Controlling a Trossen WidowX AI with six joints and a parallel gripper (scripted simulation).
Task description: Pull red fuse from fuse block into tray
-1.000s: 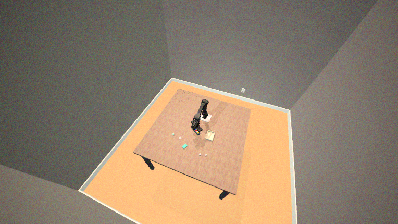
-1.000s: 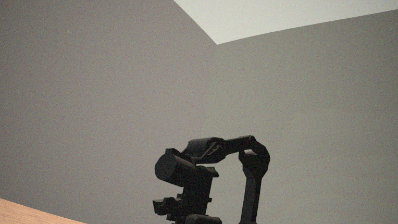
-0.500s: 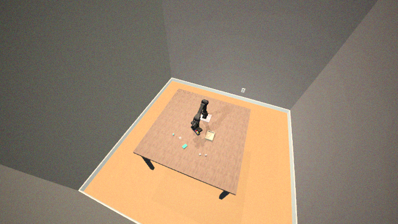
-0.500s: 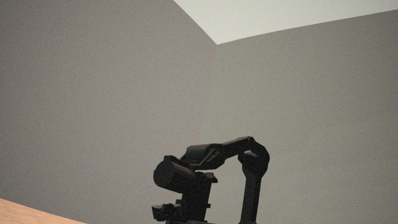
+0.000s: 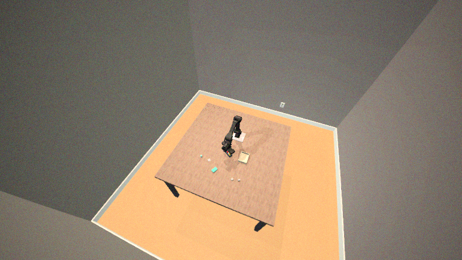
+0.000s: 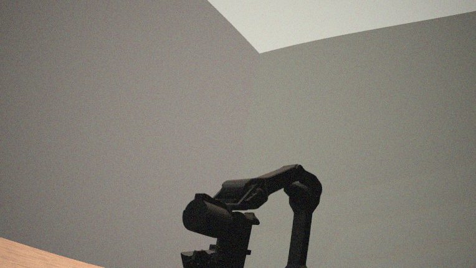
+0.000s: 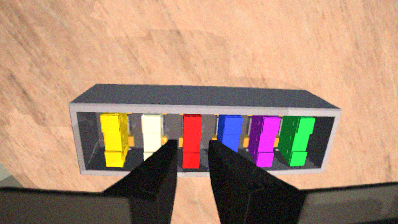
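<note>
The red fuse (image 7: 192, 131) stands in the dark grey fuse block (image 7: 210, 96), between a white fuse (image 7: 152, 129) and a blue fuse (image 7: 230, 131). My gripper (image 7: 192, 148) is open by a narrow gap with nothing held. In the wrist view its tips flank the lower part of the red fuse and overlap the white and blue fuses; they look to be above the block, but the height is hard to tell. The cream tray (image 5: 244, 157) stands beside the block. In the exterior view the fingertips and block are out of frame.
The block also holds a yellow fuse (image 7: 114, 135), a purple fuse (image 7: 265, 137) and a green fuse (image 7: 300, 137). A teal block (image 5: 214, 169) and several small cubes lie on the table (image 5: 258, 193). The arm (image 5: 231, 131) reaches over from its base.
</note>
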